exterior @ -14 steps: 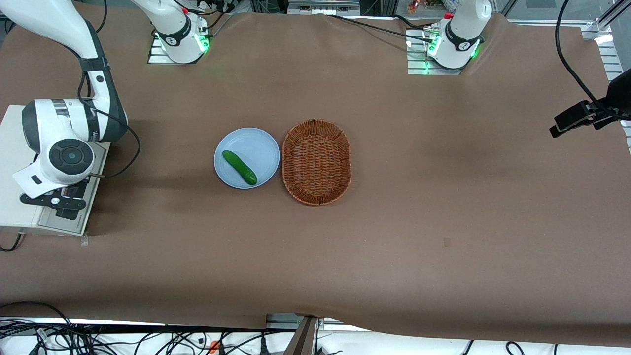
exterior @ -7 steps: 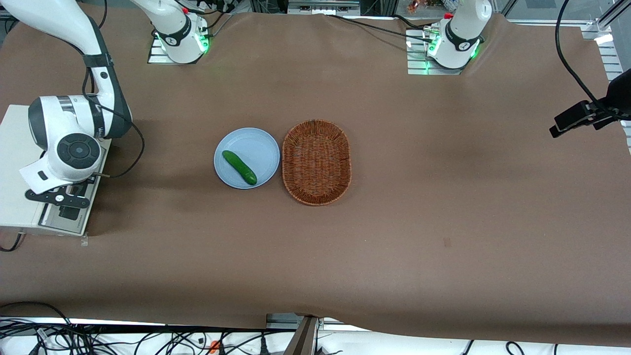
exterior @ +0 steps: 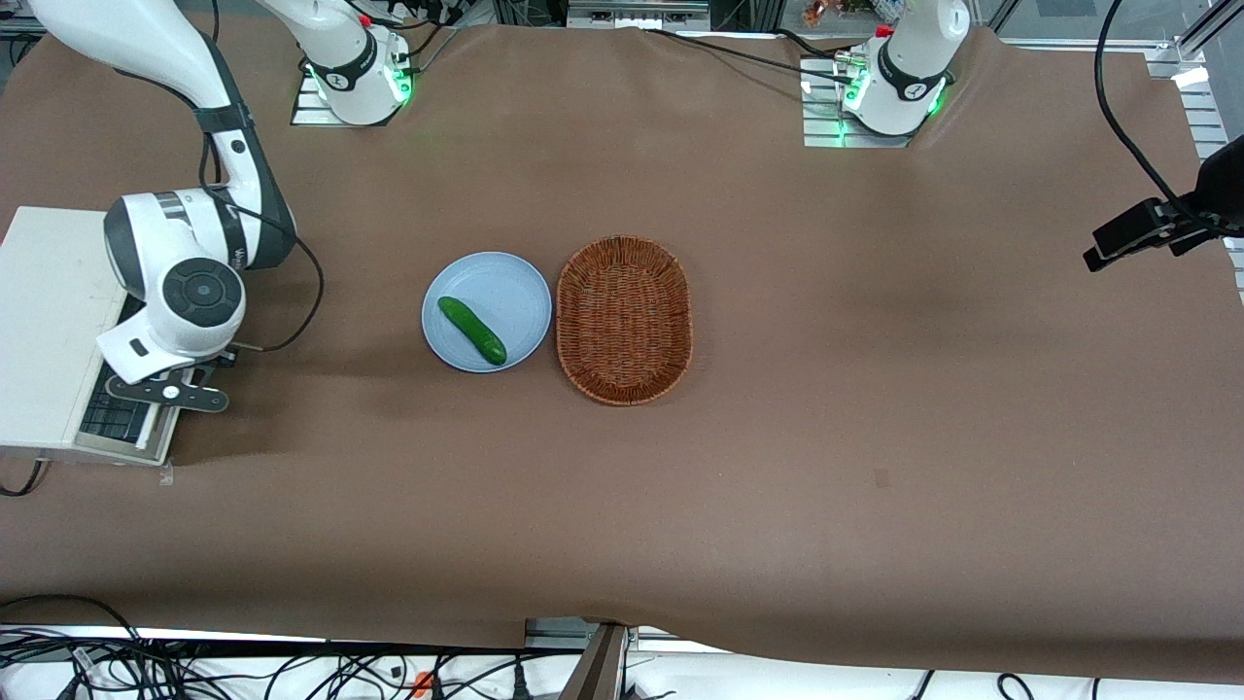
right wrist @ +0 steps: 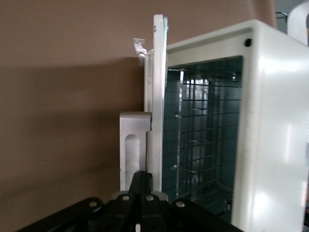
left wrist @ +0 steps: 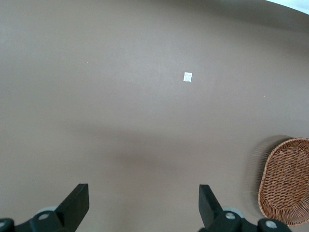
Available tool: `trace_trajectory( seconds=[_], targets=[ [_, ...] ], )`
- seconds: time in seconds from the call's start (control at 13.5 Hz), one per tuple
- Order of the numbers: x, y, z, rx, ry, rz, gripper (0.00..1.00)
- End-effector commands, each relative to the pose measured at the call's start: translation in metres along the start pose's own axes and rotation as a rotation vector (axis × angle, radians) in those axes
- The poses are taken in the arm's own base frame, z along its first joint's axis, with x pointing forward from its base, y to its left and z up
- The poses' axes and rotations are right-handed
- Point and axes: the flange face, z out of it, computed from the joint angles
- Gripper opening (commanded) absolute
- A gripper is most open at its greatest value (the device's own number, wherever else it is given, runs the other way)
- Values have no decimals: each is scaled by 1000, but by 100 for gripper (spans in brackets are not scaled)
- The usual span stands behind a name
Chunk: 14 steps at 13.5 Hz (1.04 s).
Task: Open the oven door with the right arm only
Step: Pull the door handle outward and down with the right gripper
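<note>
The cream-white toaster oven (exterior: 44, 321) stands at the working arm's end of the table. Its door (exterior: 155, 433) hangs partly open, and the dark wire rack (exterior: 107, 413) shows inside. My right arm (exterior: 190, 282) reaches over the oven's front, with the gripper (exterior: 167, 394) at the door. In the right wrist view the door (right wrist: 157, 72) is seen edge-on, standing off the oven body (right wrist: 270, 121), with the rack (right wrist: 203, 130) inside. The silver handle (right wrist: 134, 145) sticks out from the door. The gripper (right wrist: 141, 178) has its black fingers shut together against the door's edge by the handle.
A blue plate (exterior: 505, 287) with a green cucumber (exterior: 471, 331) lies mid-table, and a woven oval basket (exterior: 583, 282) sits beside it. The basket also shows in the left wrist view (left wrist: 287, 181). My black left gripper (exterior: 1147, 228) overhangs the parked arm's end.
My right arm and gripper have moved away from the oven top toward the middle of the table. The door has swung wider, and more of the dark rack shows.
</note>
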Motion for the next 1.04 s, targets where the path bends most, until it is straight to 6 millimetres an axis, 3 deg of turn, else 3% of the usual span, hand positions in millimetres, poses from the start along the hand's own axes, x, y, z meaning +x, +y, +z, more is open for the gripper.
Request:
trace_trajectory(
  seconds=[0.0,0.3,0.52,0.74,0.96],
  targets=[
    [-1,-22,59,35,-10,-14,0],
    [0,-43,79,74,16,-40,0],
    [0,-49,82,91,30,-46,0],
    [-2,-77,63,223,-31,22,0],
    [-1,-107,26,372,-113,99,0]
  ],
)
